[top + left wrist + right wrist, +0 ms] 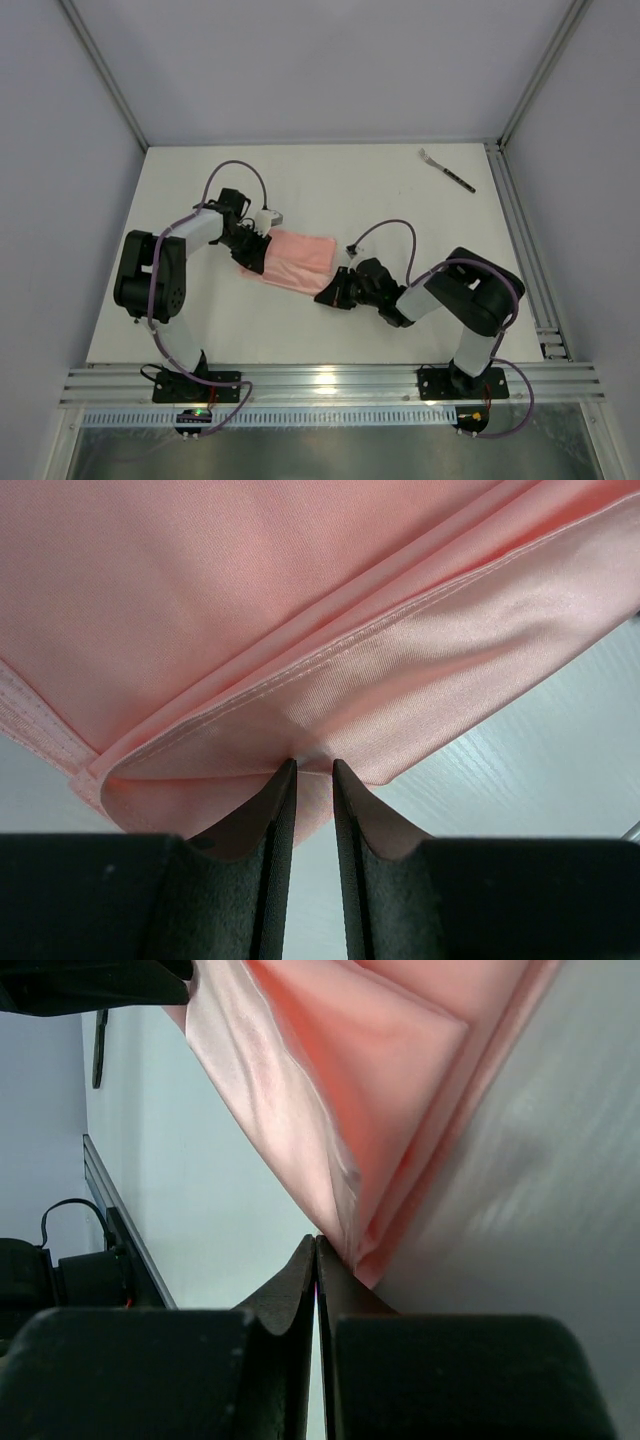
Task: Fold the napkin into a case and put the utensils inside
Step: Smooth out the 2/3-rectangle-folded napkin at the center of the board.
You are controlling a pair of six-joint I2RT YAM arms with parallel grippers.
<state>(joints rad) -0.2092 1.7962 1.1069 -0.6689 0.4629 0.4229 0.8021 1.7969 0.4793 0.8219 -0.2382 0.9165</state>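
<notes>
Two sets of fingers bracket the napkin [295,260], which lies folded into an oblong on the worktop [400,210] between them. The left fingers [252,252] stand at one short end with only a narrow gap. Their tips nip the folded edge where the cloth puckers into them. Stitched hems run slantwise just beyond those tips, stacked in layers.

The right fingers [336,290] are pressed together at the opposite end, and the napkin's corner touches just beside their tips. Whether any cloth is caught there I cannot tell.

The fork [447,170] lies well apart, beyond the right fingers toward the far right corner and near the rail [520,240] along that side. Bare worktop spreads beyond both sets of fingers on the napkin's far side, and between the right fingers and the fork.
</notes>
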